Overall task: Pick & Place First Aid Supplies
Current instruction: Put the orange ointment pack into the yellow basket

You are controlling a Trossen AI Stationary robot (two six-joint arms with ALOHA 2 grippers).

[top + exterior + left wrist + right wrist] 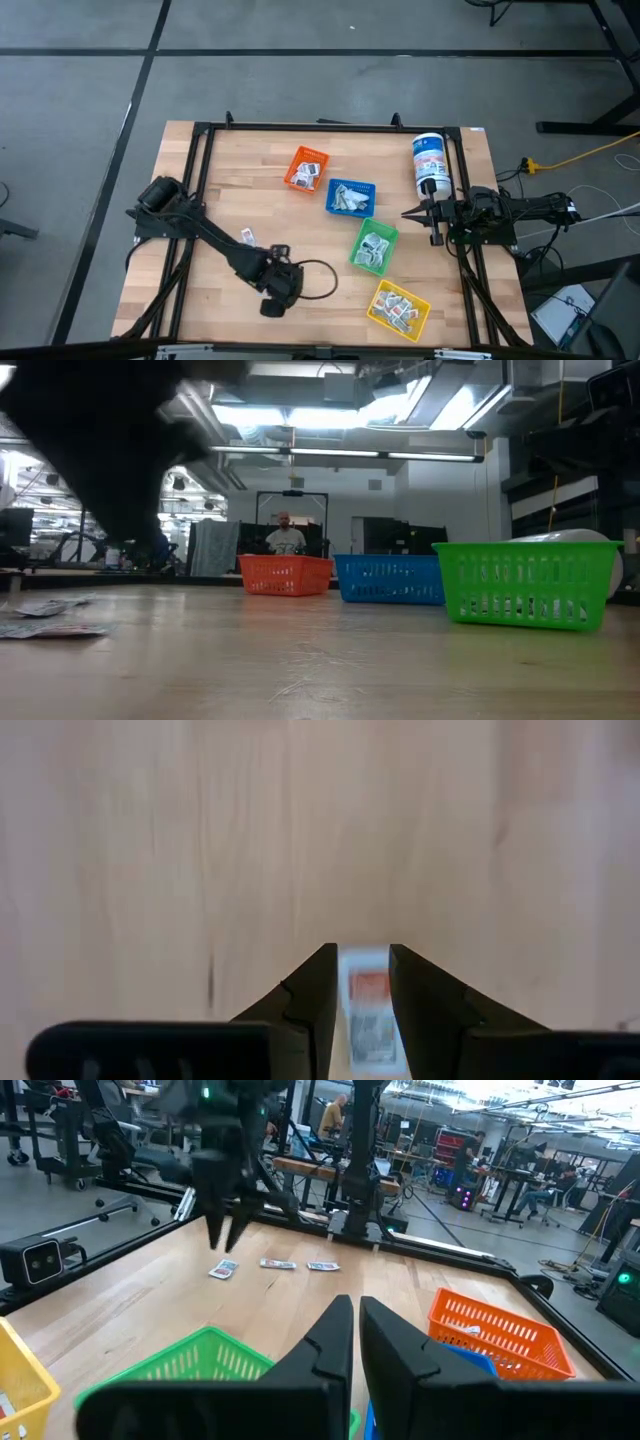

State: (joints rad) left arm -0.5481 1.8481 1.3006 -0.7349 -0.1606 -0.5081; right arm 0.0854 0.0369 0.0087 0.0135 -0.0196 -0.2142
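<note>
Left gripper [362,1005]: jaws narrowly parted, a white packet with red print [366,1010] lying between the fingertips; I cannot tell whether they grip it yet. It hangs over the near-left part of the table [230,170]. I judge the step to be the pickup: I would close squarely on the packet, confirm the hold, then lift straight up. More packets [268,1265] lie loose just to its left. The bins run to the right, green bin [374,246] nearest. Right gripper [436,213] closed, waiting at the right edge.
</note>
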